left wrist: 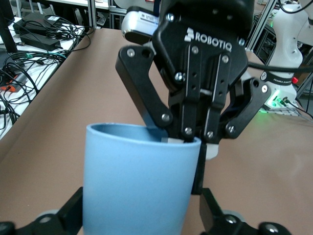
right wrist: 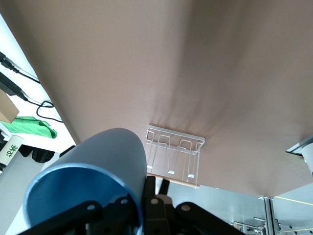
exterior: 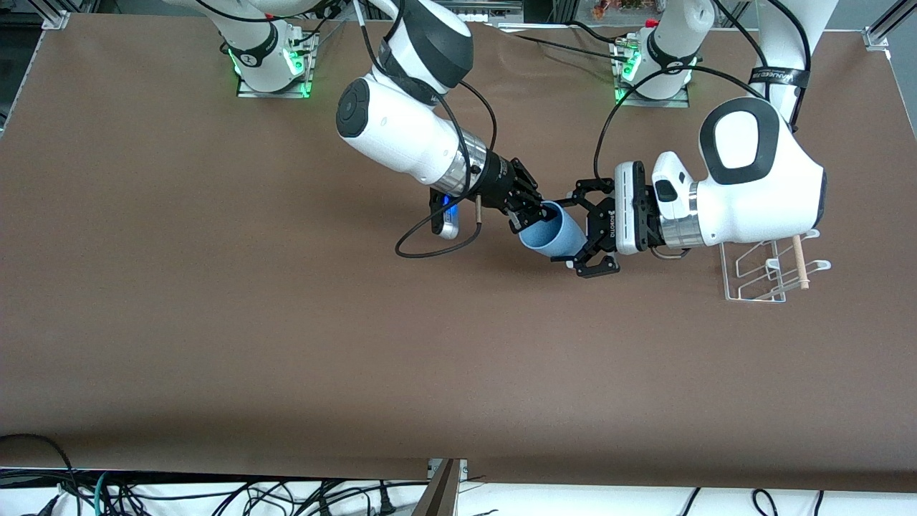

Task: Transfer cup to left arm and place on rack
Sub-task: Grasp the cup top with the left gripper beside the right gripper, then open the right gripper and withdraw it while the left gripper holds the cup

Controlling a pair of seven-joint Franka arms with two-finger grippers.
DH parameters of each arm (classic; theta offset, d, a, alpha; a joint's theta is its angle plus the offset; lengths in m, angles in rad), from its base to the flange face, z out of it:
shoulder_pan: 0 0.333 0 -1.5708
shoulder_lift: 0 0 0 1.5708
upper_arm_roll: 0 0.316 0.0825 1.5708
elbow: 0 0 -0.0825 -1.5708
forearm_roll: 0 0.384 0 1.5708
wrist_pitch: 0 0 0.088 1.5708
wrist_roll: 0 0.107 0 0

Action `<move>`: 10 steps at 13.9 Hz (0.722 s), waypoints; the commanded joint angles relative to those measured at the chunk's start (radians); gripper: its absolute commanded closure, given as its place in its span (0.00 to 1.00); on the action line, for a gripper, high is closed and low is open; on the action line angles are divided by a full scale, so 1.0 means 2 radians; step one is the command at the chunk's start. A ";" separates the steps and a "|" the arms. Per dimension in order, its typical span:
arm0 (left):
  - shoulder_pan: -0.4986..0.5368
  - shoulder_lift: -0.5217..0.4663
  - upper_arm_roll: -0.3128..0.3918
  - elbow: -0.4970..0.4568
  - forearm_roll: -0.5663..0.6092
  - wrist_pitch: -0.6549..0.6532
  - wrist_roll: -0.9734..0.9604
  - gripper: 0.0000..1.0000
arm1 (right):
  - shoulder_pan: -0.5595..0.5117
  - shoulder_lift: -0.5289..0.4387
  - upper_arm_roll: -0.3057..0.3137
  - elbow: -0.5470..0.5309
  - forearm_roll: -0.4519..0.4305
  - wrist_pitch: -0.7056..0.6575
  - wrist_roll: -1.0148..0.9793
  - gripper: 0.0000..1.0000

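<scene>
A: Start low in the frame. What's closest?

B: Just the brown counter along the lower half. Next up, toward the left arm's end and a little below mid-height, is the rack: white wire, with a wooden dowel across it. Nothing is on it.

A: And the cup?

B: It's at the centre of the frame, in the air over the middle of the counter. The cup lies tilted, nearly on its side. Its open mouth faces the right arm and its closed base faces the left.

A: Who has it?

B: The right hand. It's pinched on the rim with one finger inside the mouth and one outside. That grip looks deliberate, because it leaves the whole body and base free for the other arm.

A: Left hand?

B: The left hand is spread wide, with a finger on each side of the cup's base end. In the left wrist view there is a gap between the cup wall and one finger, so it isn't gripping. My read is that the handover is set up but not made: the left must close before the right lets go.

A: Risk?

B: If the right lets go early, the smooth tapered wall could slip.

A: Top of the frame?

B: Both arm bases, along the upper edge.
</scene>
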 commanded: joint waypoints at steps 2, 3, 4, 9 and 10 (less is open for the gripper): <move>0.000 0.001 0.003 -0.003 -0.014 -0.004 0.033 0.99 | -0.001 0.011 0.004 0.023 0.006 0.000 0.005 1.00; 0.000 0.001 0.003 -0.002 -0.014 -0.004 0.033 1.00 | -0.001 0.011 0.004 0.023 0.006 -0.001 0.005 1.00; 0.000 0.000 0.003 0.000 -0.014 -0.004 0.033 1.00 | -0.003 0.011 0.004 0.023 0.005 -0.001 0.004 1.00; 0.005 -0.007 0.007 0.003 -0.007 -0.018 0.023 1.00 | -0.016 -0.003 -0.016 0.023 -0.075 -0.011 -0.011 0.20; 0.007 -0.008 0.009 0.003 -0.003 -0.029 0.017 1.00 | -0.023 -0.016 -0.017 0.023 -0.093 -0.021 -0.012 0.01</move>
